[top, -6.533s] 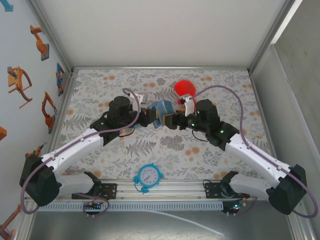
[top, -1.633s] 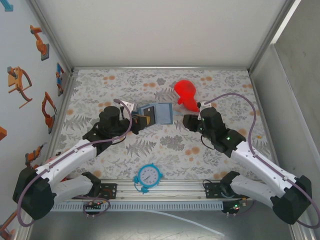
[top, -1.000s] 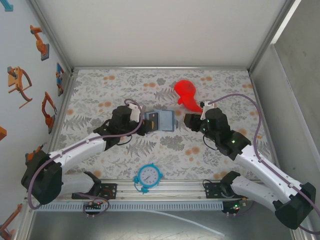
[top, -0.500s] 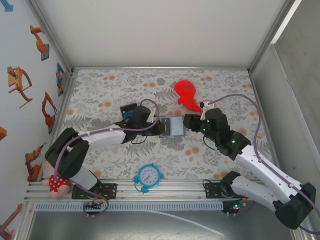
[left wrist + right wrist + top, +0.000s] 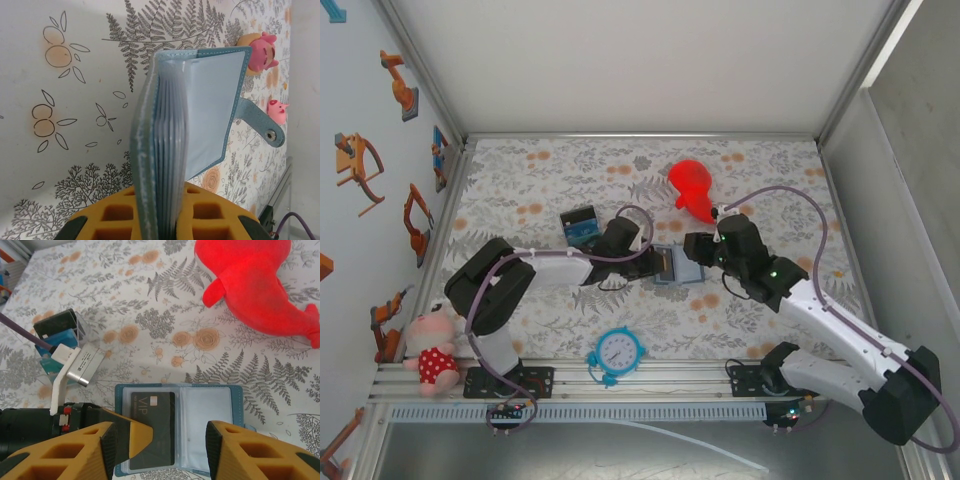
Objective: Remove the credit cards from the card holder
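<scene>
The slate-blue card holder (image 5: 682, 272) lies open at the table's middle, its strap with a snap (image 5: 272, 135) hanging free. My left gripper (image 5: 655, 263) is shut on its left cover; in the left wrist view the clear sleeves (image 5: 165, 150) stand pinched between the orange fingers (image 5: 110, 222). A black credit card (image 5: 152, 427) marked VIP sits in the left sleeve, and the right page (image 5: 210, 422) looks bare. My right gripper (image 5: 162, 447) hovers open just above the holder, one finger to each side, holding nothing.
A red plush (image 5: 692, 188) lies behind the right gripper. A black-and-teal striped item (image 5: 581, 226) sits behind the left arm. A blue clock (image 5: 617, 352) rests near the front rail, and a pink doll (image 5: 433, 347) sits at the front left.
The left gripper has carried the card holder right and nearer, under the right gripper. The right gripper's jaws have narrowed and it has shifted slightly left over the holder.
</scene>
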`<action>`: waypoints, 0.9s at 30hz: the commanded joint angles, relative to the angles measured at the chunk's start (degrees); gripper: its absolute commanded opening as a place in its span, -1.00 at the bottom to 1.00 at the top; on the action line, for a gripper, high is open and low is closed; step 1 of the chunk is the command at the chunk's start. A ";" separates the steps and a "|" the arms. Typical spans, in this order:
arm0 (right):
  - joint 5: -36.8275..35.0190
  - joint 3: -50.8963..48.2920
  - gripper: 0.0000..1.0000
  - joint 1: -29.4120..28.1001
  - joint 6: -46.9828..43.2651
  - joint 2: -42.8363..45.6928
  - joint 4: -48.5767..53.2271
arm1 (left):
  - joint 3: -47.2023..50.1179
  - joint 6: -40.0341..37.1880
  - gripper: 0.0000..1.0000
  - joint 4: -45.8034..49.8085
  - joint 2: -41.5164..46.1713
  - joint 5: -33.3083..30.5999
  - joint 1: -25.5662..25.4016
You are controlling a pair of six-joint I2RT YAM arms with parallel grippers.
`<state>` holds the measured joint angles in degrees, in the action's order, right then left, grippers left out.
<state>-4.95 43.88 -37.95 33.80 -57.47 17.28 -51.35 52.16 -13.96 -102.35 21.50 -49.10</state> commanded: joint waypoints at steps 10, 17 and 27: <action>3.75 -1.04 -0.08 2.48 2.95 -5.37 -0.78 | -3.43 -2.80 -0.53 3.80 -2.70 3.02 1.71; 6.83 -2.55 -0.12 3.19 5.25 -7.43 -3.80 | -4.58 -8.10 -0.22 11.13 -1.18 -0.95 2.23; 10.75 -2.22 -0.29 3.33 5.66 -9.47 -5.69 | -3.04 -11.61 0.06 17.03 4.69 -9.38 2.10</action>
<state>3.64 41.93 -35.00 38.65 -66.32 13.52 -54.68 42.70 0.82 -101.03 15.81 -47.11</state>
